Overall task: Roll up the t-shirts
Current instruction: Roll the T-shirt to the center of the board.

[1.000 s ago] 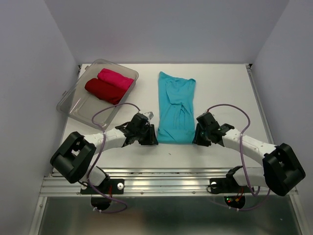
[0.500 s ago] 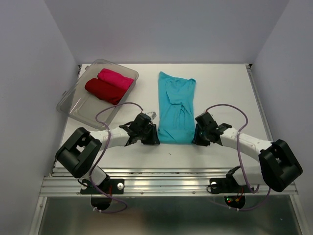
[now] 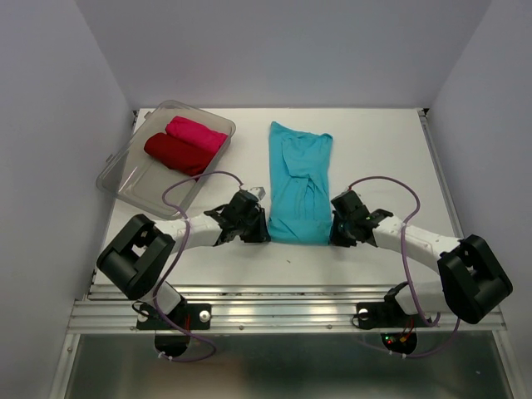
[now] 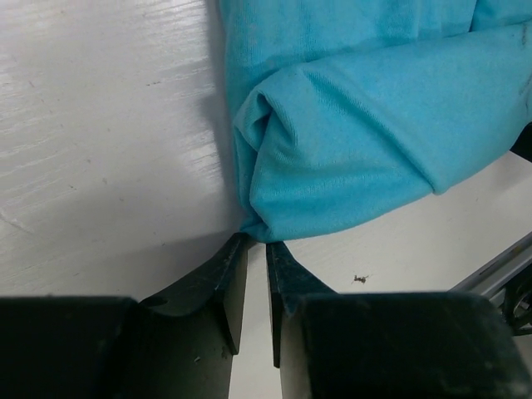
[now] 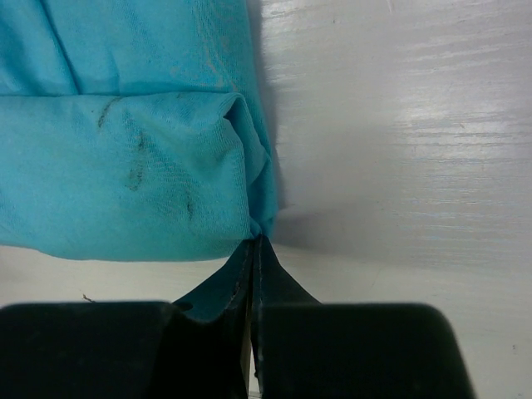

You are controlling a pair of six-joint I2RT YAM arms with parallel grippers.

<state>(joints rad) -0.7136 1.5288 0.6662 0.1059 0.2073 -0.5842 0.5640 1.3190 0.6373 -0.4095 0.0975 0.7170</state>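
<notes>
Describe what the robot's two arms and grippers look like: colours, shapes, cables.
The left arm and right arm have white links and chunky black joints; a thin purple cable loops along each. The left gripper and right gripper are black, with flat, tapering fingers.

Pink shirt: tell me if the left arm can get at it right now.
Probably yes. The pink shirt lies uncovered in the open tub, with nothing above it; only the red shirt sits beside it. The left gripper would first have to leave the blue shirt.
</notes>
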